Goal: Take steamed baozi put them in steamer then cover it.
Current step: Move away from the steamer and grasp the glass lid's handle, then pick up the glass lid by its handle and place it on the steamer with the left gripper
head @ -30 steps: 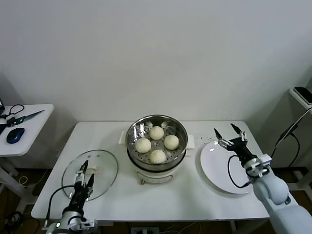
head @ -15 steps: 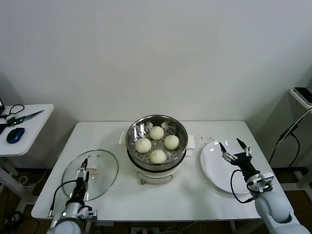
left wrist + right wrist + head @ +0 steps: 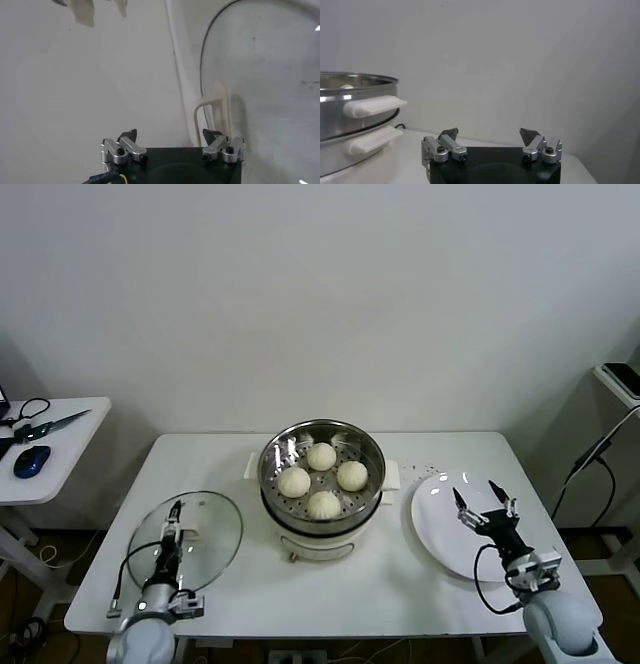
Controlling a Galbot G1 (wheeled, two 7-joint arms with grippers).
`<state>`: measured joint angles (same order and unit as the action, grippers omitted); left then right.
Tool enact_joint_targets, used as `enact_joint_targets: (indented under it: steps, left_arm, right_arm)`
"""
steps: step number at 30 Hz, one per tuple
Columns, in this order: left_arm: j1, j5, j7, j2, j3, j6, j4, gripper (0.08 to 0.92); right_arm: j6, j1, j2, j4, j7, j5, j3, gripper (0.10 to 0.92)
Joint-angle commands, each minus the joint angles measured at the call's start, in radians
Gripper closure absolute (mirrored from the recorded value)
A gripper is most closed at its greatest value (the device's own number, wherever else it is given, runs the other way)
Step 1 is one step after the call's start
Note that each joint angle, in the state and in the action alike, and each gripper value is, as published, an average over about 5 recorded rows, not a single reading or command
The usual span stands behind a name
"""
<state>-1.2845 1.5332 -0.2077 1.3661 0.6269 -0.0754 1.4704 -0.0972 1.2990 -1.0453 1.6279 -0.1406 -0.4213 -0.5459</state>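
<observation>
head view shows four steamed baozi point(image 3: 321, 477) lying inside the steamer point(image 3: 322, 446) at the middle of the table point(image 3: 400, 584). the cover point(image 3: 213, 529) lies flat on the table left of the steamer, with the left gripper point(image 3: 172, 530) above it, jaws apart, holding nothing. the right gripper point(image 3: 484, 507) is over the white plate point(image 3: 435, 524), also released and empty
</observation>
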Motion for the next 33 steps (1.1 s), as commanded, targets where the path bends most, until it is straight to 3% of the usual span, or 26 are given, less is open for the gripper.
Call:
enact_joint_targets:
  steps: [1, 7, 10, 24, 33]
  left_arm:
    - [0.055, -0.038, -0.068, -0.001, -0.013, -0.027, -0.086, 0.177]
    - [0.064, -0.062, -0.066, -0.003, -0.015, -0.013, -0.098, 0.178]
    - [0.064, -0.070, -0.059, -0.004, -0.015, -0.007, -0.104, 0.218]
    - [0.062, -0.101, -0.061, -0.017, -0.020, 0.004, -0.125, 0.623]
    - [0.006, -0.145, -0.053, -0.044, -0.024, -0.004, 0.009, 0.841]
  right_arm:
    - [-0.004, 0.014, -0.009, -0.004, -0.030, 0.044, 0.000, 0.203]
    - [-0.011, 0.012, -0.022, -0.012, -0.033, 0.068, 0.008, 0.203]
    - [-0.014, 0.013, -0.027, -0.016, -0.036, 0.077, 0.009, 0.203]
    - [-0.038, 0.026, -0.071, -0.031, -0.068, 0.128, 0.004, 0.203]
    - [-0.045, 0.019, -0.089, -0.042, -0.081, 0.137, 0.003, 0.203]
